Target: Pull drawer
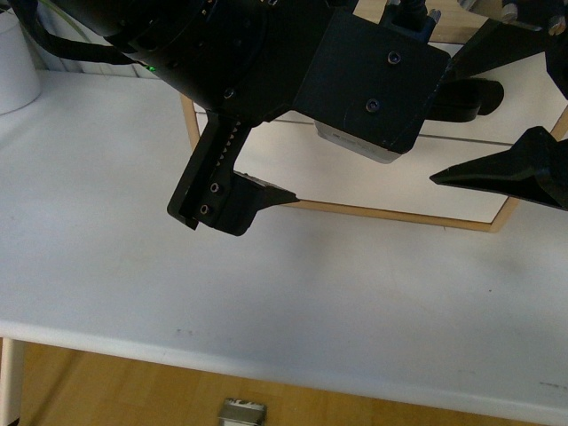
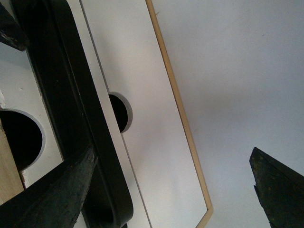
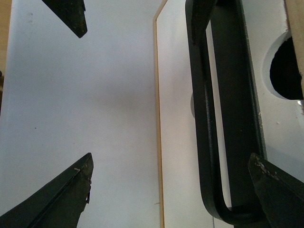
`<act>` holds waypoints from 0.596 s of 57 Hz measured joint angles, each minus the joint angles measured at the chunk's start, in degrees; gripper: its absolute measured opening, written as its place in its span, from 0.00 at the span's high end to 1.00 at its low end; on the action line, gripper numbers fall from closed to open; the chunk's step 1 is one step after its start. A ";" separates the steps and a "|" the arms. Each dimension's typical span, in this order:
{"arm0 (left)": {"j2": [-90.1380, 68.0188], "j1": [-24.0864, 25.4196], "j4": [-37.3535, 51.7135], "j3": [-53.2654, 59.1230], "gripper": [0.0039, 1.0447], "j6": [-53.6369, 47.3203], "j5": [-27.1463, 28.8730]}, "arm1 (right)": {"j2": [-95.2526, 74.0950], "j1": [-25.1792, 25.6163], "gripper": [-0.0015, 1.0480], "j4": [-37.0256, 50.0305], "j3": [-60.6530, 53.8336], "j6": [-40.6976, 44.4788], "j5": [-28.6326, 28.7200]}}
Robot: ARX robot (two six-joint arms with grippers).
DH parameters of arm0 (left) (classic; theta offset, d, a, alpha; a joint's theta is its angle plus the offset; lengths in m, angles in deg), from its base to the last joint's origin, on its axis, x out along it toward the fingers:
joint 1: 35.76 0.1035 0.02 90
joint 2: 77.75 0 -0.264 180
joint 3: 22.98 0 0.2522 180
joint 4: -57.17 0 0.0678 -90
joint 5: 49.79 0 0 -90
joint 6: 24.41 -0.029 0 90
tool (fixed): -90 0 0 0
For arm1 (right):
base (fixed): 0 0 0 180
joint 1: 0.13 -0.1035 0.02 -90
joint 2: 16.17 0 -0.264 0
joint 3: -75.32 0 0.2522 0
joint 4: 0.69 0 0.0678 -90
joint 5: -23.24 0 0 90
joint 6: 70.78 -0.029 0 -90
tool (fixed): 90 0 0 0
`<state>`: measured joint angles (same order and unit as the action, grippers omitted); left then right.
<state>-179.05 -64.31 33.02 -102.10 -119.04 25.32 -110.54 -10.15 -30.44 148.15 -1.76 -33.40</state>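
Note:
The drawer (image 1: 525,99) is the upper white front in the light-wood cabinet, mostly hidden behind my left arm. Its black bar handle (image 1: 475,98) shows at one end only. That end lies between the open fingers of my right gripper (image 1: 439,129). In the right wrist view the handle (image 3: 228,118) runs close to one finger (image 3: 280,194), untouched, with the half-round notch (image 3: 286,71) beside it; the right gripper (image 3: 171,156) is open. My left gripper (image 2: 173,156) is open too, one finger (image 2: 47,199) overlapping the handle (image 2: 71,118), the other over the table.
Below the drawer sits a white front with no handle (image 1: 390,177), framed by a wood edge (image 1: 399,216). A white container (image 1: 13,62) stands at the table's far left. The table's front edge (image 1: 266,359) runs above wooden floor. Both left-gripper fingers show in the right wrist view.

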 joint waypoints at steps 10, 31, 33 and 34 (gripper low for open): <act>-0.77 -0.07 0.81 -0.52 0.05 -0.02 0.04 | -1.22 -0.28 0.09 1.33 0.00 -0.33 0.13; -3.15 0.52 3.19 -1.55 0.05 -1.20 1.03 | -3.17 -1.07 0.09 4.92 0.00 -0.94 0.11; -3.30 0.61 3.32 -1.55 0.05 -1.40 1.18 | -3.21 -1.09 0.09 4.94 0.00 -0.98 0.13; -3.41 0.70 3.30 -1.57 0.05 -1.55 1.31 | -3.23 -1.11 0.09 4.92 0.00 -0.96 0.13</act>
<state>-182.45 -63.61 36.32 -103.68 -120.59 26.63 -113.77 -11.27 -25.52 148.15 -2.72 -33.27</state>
